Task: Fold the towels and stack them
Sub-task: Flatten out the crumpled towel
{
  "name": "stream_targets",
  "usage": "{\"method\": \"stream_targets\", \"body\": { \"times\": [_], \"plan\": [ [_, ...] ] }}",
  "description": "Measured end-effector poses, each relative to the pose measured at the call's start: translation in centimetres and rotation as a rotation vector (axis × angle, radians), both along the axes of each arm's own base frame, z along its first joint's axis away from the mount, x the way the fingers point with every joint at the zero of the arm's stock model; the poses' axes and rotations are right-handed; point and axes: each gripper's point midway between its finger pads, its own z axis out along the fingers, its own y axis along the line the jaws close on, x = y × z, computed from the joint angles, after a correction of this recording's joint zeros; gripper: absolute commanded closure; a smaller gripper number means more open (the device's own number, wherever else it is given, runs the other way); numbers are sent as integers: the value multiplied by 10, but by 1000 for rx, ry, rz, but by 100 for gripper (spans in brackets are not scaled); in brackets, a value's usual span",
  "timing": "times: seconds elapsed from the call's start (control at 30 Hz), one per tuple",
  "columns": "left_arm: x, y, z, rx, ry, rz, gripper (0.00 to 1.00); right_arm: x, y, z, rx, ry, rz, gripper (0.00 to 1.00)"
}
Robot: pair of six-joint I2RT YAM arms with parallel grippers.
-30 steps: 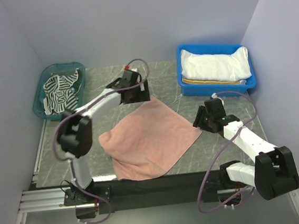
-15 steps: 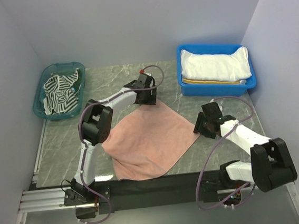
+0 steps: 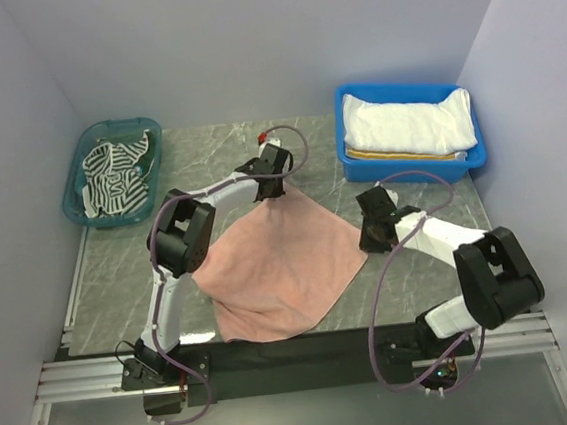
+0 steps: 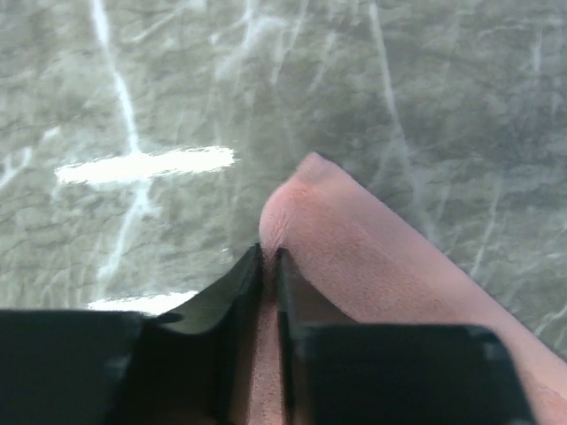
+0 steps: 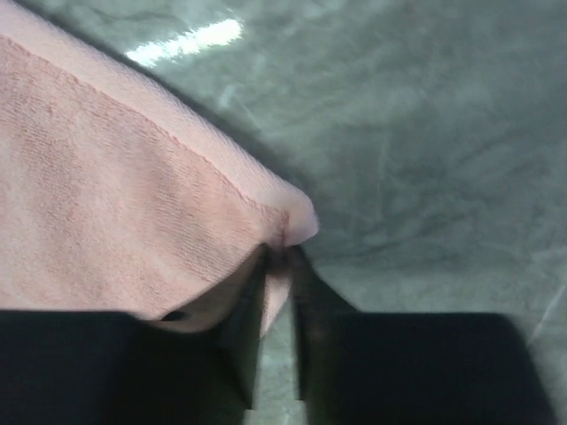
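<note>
A salmon pink towel [image 3: 283, 258] lies spread like a diamond on the marble table. My left gripper [image 3: 274, 195] is shut on its far corner [image 4: 301, 208], the cloth pinched between the black fingers [image 4: 235, 292]. At the towel's right corner [image 5: 288, 221] my right gripper [image 3: 372, 239] is shut on the cloth too. A dark-and-white striped towel [image 3: 114, 174] sits crumpled in the teal basket [image 3: 74, 203] at the back left. A folded white towel [image 3: 406, 125] rests in the blue bin [image 3: 354, 160] at the back right, with a yellow-and-white striped edge [image 3: 398, 154] showing beneath it.
Grey walls close in the table on the left, back and right. A black rail [image 3: 307, 349] runs along the near edge where both arm bases are bolted. Bare marble [image 3: 119, 279] shows left of the pink towel.
Both grippers have closed from open onto the pink towel's corners. The left gripper moved right to the far corner; the right gripper moved left to the right corner.
</note>
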Motion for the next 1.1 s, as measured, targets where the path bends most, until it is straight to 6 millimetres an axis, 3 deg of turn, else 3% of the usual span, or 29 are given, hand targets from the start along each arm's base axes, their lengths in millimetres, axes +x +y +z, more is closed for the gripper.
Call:
{"method": "stream_targets", "body": {
  "times": [0.07, 0.13, 0.27, 0.37, 0.47, 0.57, 0.63, 0.73, 0.77, 0.8, 0.83, 0.87, 0.9, 1.0, 1.1],
  "plan": [
    [0, 7, 0, -16, -9, 36, 88, 6, 5, 0, -10, 5, 16, 100],
    [-2, 18, 0, -34, -12, 72, 91, 13, 9, 1, -14, 6, 31, 100],
    [-10, 65, 1, -48, 9, 187, 91, 36, 18, 3, -28, 4, 74, 100],
    [-13, 105, 2, -45, 31, 285, 92, 71, 33, 15, -25, -31, 120, 100],
    [-14, 143, 2, -27, 60, 385, 91, 114, 54, 42, -13, -111, 177, 100],
    [-12, 169, 7, -11, 79, 452, 87, 164, 75, 84, -6, -233, 227, 100],
    [0, 183, 21, -18, 64, 489, 82, 202, 90, 119, -8, -327, 255, 100],
    [38, 197, 65, -50, -33, 537, 66, 252, 102, 168, -39, -476, 266, 92],
    [54, 202, 84, -68, -80, 554, 61, 267, 102, 182, -61, -519, 258, 83],
    [71, 206, 102, -90, -130, 567, 47, 280, 101, 194, -80, -559, 246, 70],
    [84, 210, 118, -112, -176, 578, 41, 292, 99, 203, -103, -588, 233, 51],
    [95, 215, 133, -130, -218, 587, 33, 303, 98, 210, -117, -616, 216, 43],
    [102, 220, 144, -144, -249, 593, 19, 310, 96, 215, -137, -634, 214, 38],
    [113, 228, 162, -169, -298, 597, 2, 326, 93, 221, -167, -660, 197, 32],
    [110, 223, 160, -199, -287, 569, 1, 319, 90, 213, -171, -631, 209, 32]
  ]
}}
